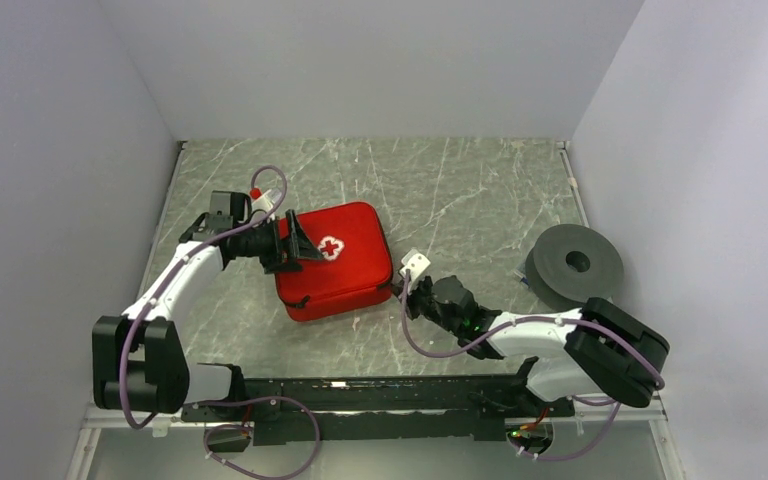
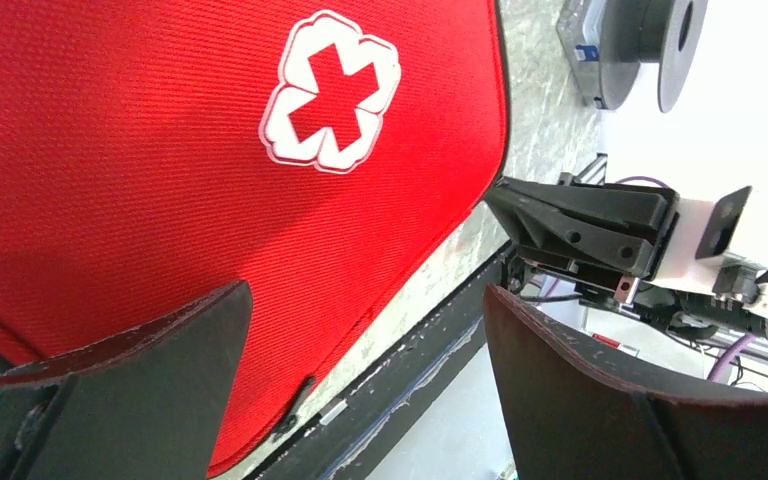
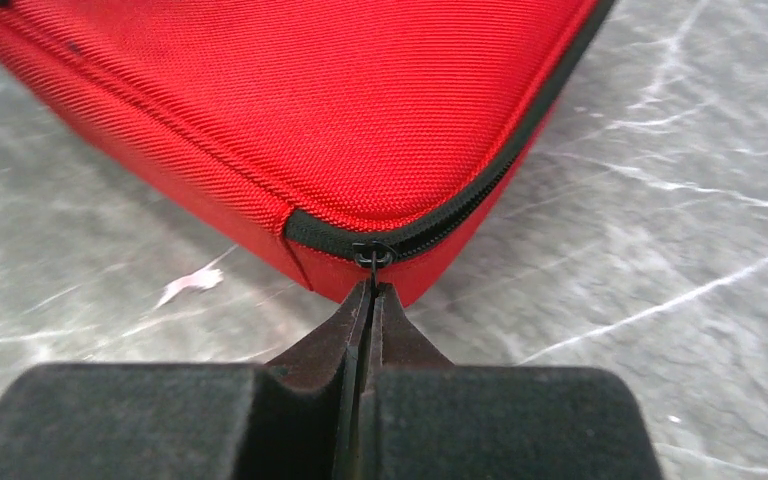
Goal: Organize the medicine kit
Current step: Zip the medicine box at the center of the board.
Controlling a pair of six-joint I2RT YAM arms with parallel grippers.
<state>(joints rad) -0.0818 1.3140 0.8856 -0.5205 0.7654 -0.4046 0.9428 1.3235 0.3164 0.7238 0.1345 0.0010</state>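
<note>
As the overhead view shows, the medicine kit (image 1: 335, 262) lies closed on the tabletop (image 1: 460, 190), left of centre, with the left fingers (image 1: 300, 245) over its far-left edge, the right fingers (image 1: 407, 291) at its near-right corner and a grey disc (image 1: 573, 265) well apart. Left wrist view: left fingers (image 2: 150, 380) spread wide above the red lid, nothing between them. Right wrist view: right fingers (image 3: 355, 330) pressed together on the zipper pull (image 3: 372, 258); best practice, in my judgement, is to draw it along the zip track, low and steady, with the left fingers pinning the lid against sliding.

A grey round disc with a centre hole (image 1: 574, 266) lies flat near the right edge of a grey marble-patterned tabletop (image 1: 460, 190).
</note>
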